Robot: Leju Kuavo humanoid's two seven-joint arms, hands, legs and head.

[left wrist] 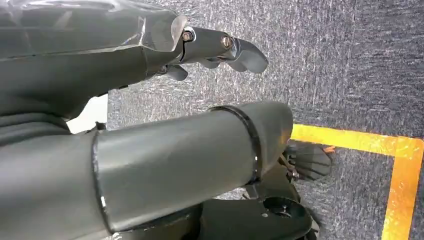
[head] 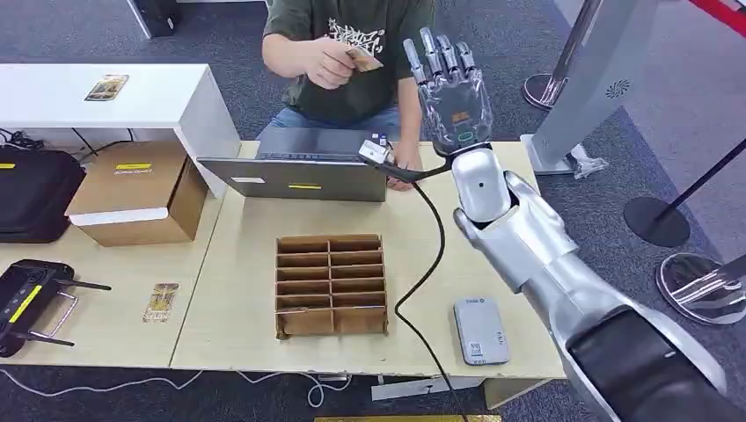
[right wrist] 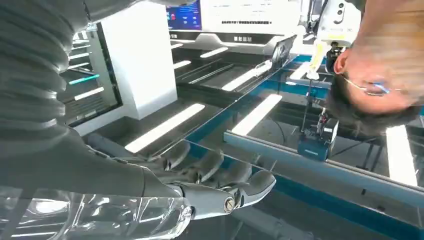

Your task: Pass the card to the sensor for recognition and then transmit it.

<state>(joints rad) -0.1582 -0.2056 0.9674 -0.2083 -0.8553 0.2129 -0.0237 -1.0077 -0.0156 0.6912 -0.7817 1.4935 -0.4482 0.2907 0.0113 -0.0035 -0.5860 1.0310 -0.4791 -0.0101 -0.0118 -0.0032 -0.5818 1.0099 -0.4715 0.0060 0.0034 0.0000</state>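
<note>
A person seated behind the table pinches a small tan card (head: 362,58) in a raised hand (head: 327,63). My right hand (head: 453,88) is lifted high beside that card, palm towards the person, fingers upright and apart, nothing in it; its fingers (right wrist: 220,172) lie stretched out in the right wrist view. The grey sensor pad (head: 481,330) lies flat near the table's front right edge, below my right arm. My left hand (left wrist: 215,47) hangs over grey carpet, holding nothing.
A cardboard divider box (head: 332,283) sits mid-table, with a laptop (head: 299,167) behind it and a black cable (head: 422,272) running to the front edge. Another card (head: 161,301) lies on the left table, one more (head: 106,87) on the white shelf. A brown box (head: 136,191) stands left.
</note>
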